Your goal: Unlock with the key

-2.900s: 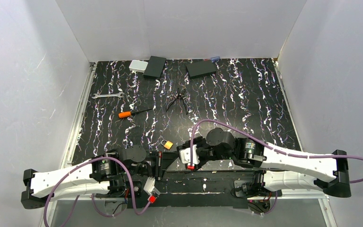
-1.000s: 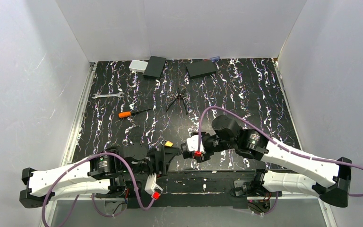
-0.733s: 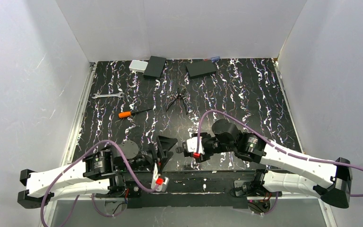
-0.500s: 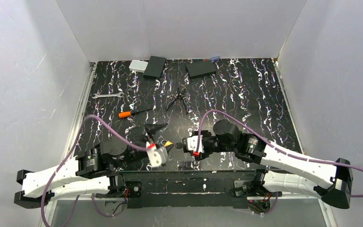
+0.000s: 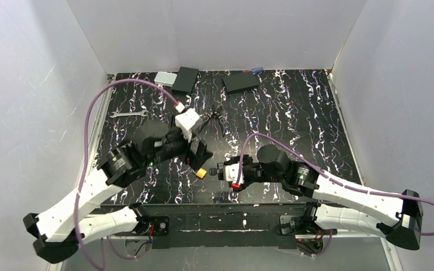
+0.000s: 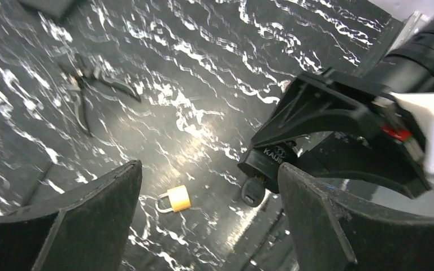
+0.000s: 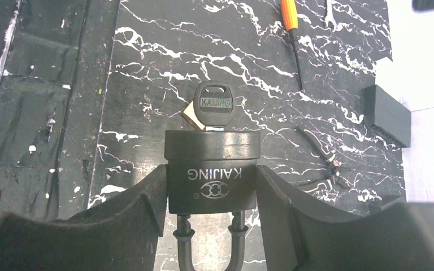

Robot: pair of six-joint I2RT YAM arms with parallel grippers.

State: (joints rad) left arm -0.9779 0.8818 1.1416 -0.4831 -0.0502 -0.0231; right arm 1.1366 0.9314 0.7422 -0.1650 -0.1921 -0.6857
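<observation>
**Black padlock clamped in the right gripper, key in its keyway**

The right gripper (image 7: 210,176) is clamped on the black padlock (image 7: 212,152), held above the bench (image 5: 294,113) near the middle of its near edge. The key (image 7: 213,107) sits in the lock's keyway, its head sticking out beyond the fingers. The left gripper (image 6: 208,169) hangs close by, jaws wide apart and empty.

There are two padlocks, the black one and a small orange padlock (image 6: 175,199) lying on the bench just beside it, and one key. "KAIJING" reads on both lock body and key head.

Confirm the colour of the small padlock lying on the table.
The small padlock has an orange body, silver shackle; clearest in left wrist view.
</observation>
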